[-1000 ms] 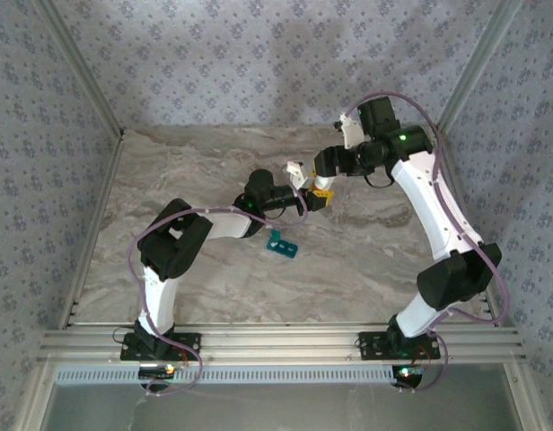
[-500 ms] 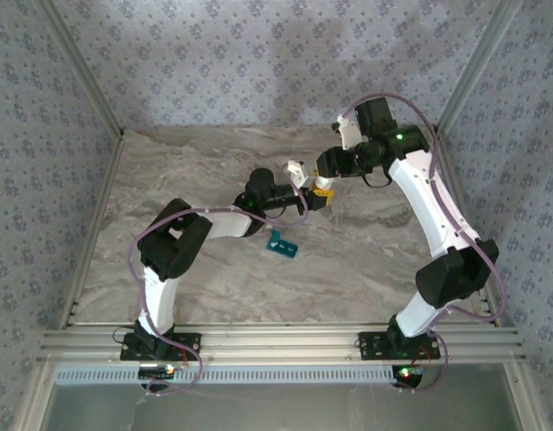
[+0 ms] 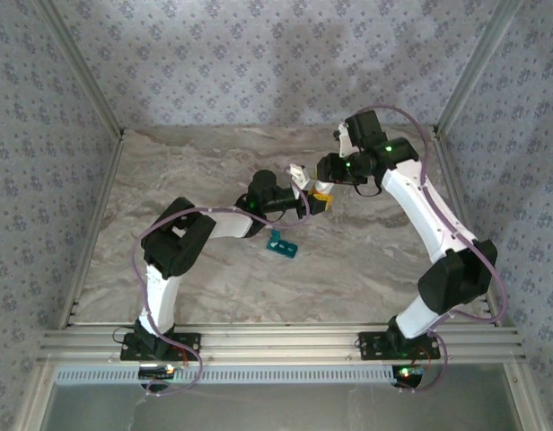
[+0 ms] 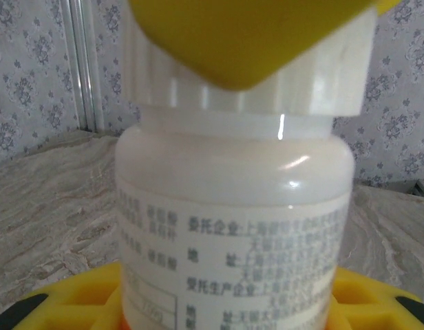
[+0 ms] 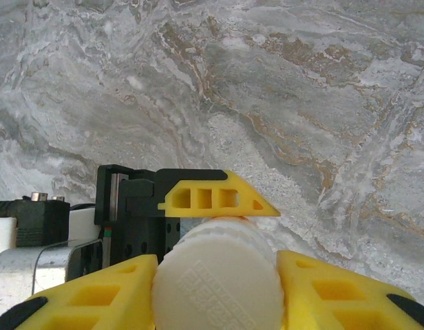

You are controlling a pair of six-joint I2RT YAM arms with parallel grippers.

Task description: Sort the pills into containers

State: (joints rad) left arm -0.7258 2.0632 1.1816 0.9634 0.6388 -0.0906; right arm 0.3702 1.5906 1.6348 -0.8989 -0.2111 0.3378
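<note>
Here, closest to the arm bases, the teal pill strip (image 3: pixel 282 244) lies on the counter (image 3: pixel 169 171). It sits just on the near side of the left arm (image 3: pixel 224 223) and apart from both sets of jaws. Its long axis runs roughly left to right, slanting a little toward the near right. One lid at its left end looks raised, though it is too small to be sure. Beyond the strip, the left jaws hold the white bottle (image 4: pixel 232 227) upright by its body, cap (image 5: pixel 215 275) up. The right arm (image 3: pixel 411 193) reaches down from the far side, and the right jaws are narrow, pressed against the ribbed cap. The left arm is nearer the strip, so any pour would likely come back toward the bases.
</note>
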